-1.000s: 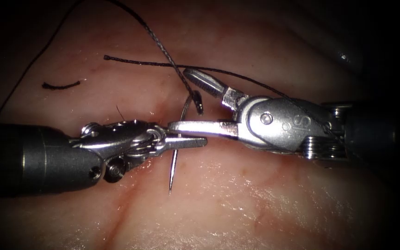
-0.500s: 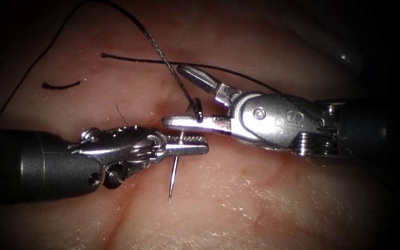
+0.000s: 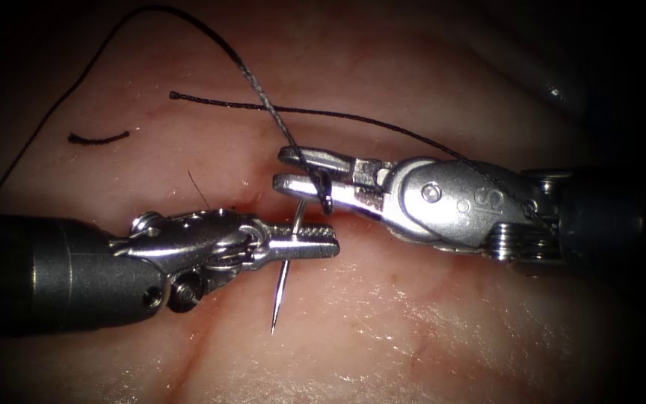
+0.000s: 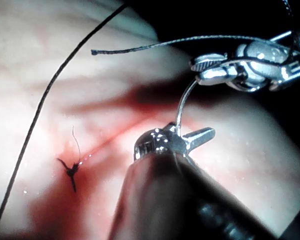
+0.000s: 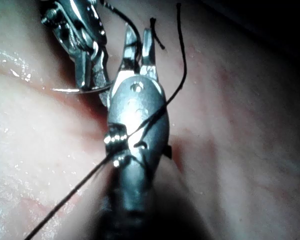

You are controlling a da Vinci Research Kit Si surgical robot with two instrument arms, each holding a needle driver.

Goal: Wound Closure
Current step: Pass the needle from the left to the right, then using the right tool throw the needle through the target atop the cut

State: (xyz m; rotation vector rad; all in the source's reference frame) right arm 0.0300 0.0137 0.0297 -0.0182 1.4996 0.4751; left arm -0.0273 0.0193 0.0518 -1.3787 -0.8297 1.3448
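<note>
In the endoscope view my left gripper (image 3: pixel 333 243) comes in from the left. Its jaws stand slightly open, with the curved needle (image 3: pixel 284 280) still passing between them at mid-curve. The needle's point hangs free above the tissue (image 3: pixel 428 329), not in it. My right gripper (image 3: pixel 278 169) is shut on the needle's tail end, where the dark thread (image 3: pixel 259 84) joins it. In the left wrist view the needle (image 4: pixel 181 102) rises from my left gripper (image 4: pixel 210 133) to the right gripper (image 4: pixel 196 69). In the right wrist view the right gripper (image 5: pixel 137 35) holds the needle's tail end beside the left tool (image 5: pixel 85 60).
The red cut (image 3: pixel 211 329) runs left to right beneath the tools. A tied stitch (image 4: pixel 70 171) sits on it, with red fluid around. A loose thread tail (image 3: pixel 177 96) crosses to the right tool, and a short cut piece (image 3: pixel 99 139) lies at upper left.
The right jaws, wide open a second ago, have closed on the needle's tail end. The left jaws, then shut on the needle, have parted a little. The needle has barely moved.
</note>
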